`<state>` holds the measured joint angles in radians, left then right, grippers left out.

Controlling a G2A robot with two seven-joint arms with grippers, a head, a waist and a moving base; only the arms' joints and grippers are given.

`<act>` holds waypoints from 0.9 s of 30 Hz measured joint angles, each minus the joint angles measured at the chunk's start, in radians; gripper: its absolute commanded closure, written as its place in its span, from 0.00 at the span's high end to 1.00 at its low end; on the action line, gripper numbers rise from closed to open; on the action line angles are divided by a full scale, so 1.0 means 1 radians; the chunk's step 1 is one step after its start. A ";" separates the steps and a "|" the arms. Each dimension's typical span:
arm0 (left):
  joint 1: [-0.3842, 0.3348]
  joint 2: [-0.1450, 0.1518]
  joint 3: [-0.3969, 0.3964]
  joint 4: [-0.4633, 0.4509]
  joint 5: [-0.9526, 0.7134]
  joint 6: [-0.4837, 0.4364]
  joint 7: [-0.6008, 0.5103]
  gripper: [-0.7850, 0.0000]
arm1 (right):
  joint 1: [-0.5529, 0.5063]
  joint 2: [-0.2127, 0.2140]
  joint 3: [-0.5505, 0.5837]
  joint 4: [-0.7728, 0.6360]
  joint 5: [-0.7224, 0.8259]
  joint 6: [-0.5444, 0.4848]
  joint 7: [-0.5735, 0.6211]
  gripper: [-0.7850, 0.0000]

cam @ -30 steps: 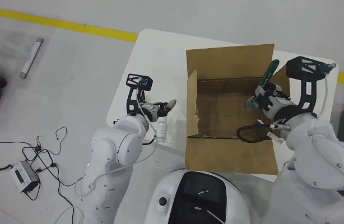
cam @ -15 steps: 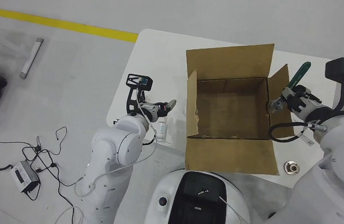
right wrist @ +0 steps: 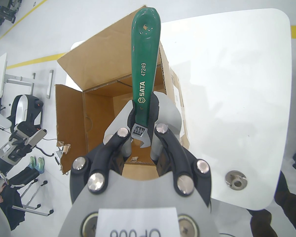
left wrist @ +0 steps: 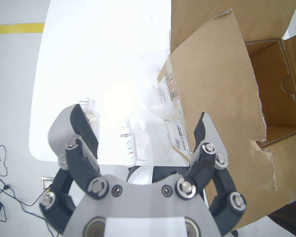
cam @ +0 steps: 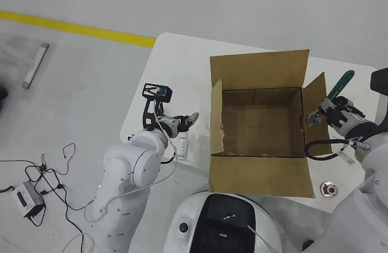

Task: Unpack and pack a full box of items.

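Top view: we are noting the right gripper (cam: 319,117) holding the green wrench (cam: 339,84) just outside the right flap (cam: 315,95) of the box (cam: 258,69). Left wrist: the left gripper (left wrist: 139,114) is hanging spread over the table (left wrist: 88,50). Right wrist: fingers (right wrist: 167,114) are clamping the wrench.

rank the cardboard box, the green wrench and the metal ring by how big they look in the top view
1. cardboard box, by far the largest
2. green wrench, raised nearer the camera, but the order is clear
3. metal ring
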<state>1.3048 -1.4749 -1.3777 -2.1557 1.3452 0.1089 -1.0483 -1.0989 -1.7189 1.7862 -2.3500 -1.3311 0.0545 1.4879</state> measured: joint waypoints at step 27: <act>0.000 0.000 0.000 0.000 0.000 0.000 0.000 1.00 | -0.137 0.161 0.367 0.000 0.206 -0.087 0.048 0.00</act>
<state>1.3048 -1.4749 -1.3777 -2.1557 1.3452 0.1089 -1.0483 -1.2361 -1.5576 2.1531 -2.3500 -1.1247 -0.0324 1.5359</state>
